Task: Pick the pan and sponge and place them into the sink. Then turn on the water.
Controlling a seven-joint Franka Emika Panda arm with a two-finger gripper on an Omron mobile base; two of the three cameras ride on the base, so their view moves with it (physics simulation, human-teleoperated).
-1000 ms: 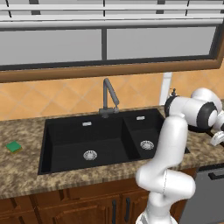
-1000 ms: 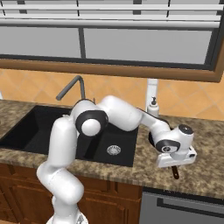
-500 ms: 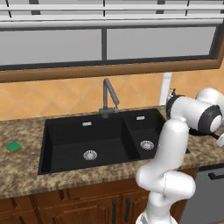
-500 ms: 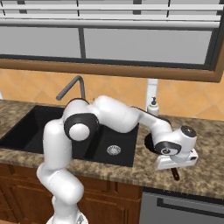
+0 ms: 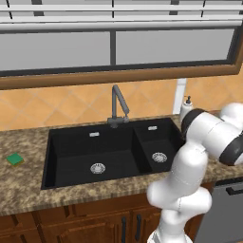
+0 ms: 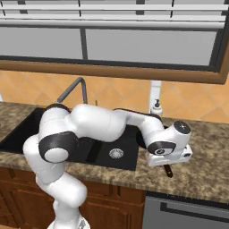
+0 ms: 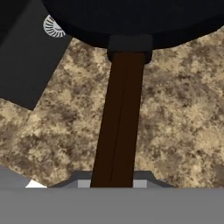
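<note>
Here, the robot's hand (image 6: 169, 162) is hanging low over the speckled brown granite desk (image 6: 201, 174), to the right of the matte black rectangular double-basin sink (image 5: 71, 156). Its jaws are standing nearly together, clamped on the thin, straight dark-brown handle (image 7: 118, 127) of the round, shallow black frying pan (image 7: 131, 19). In the hand view the handle is running straight up from between the fingertips to the pan's body at the top edge, with the granite beneath it and a corner of the sink's narrower basin with its round silver drain (image 7: 54, 27) showing at the upper left. In the right base view the handle's dark end is sticking out just below the hand, near the front edge of the desk; the pan's body is hidden there behind the white arm.

The small rectangular sponge (image 5: 15, 159), green over yellow, is lying on the desk well to the left of the sink's wide basin, near the left edge of the left base view. The tall dark-grey metal tap (image 5: 118, 107) is standing behind the sink at the divider between the basins, and a white soap bottle (image 5: 186, 108) is standing at the back of the desk to the sink's right.
</note>
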